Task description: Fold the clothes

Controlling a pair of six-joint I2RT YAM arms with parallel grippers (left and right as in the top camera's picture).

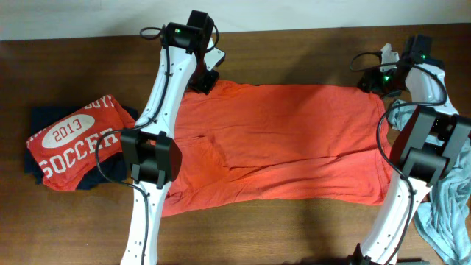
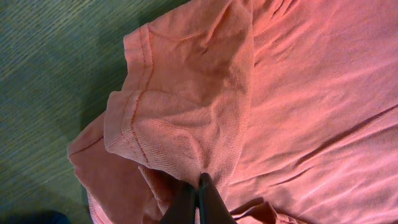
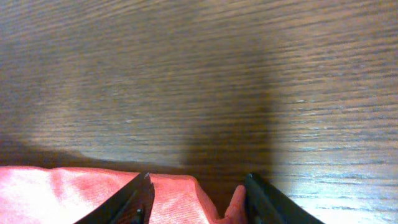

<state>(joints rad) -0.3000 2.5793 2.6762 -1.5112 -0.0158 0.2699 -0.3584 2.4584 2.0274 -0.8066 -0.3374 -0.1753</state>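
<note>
A large orange-red T-shirt [image 1: 287, 140] lies spread flat across the middle of the table. My left gripper [image 1: 204, 79] is at its far left corner, shut on a pinch of sleeve fabric [image 2: 180, 124], with the jaws [image 2: 198, 186] pressed together on the cloth. At the far right corner is my right gripper [image 1: 370, 82]. Its fingers [image 3: 198, 177] stand apart, and the shirt's edge [image 3: 180, 196] lies between them, bunched up against the right finger [image 3: 258, 190].
A folded orange-red shirt with white SOCCER lettering [image 1: 73, 143] rests on a dark navy one [image 1: 110, 173] at the left. A pale grey-blue shirt [image 1: 449, 206] lies crumpled at the right edge. Bare wooden table [image 3: 186, 74] lies beyond the shirt's far edge.
</note>
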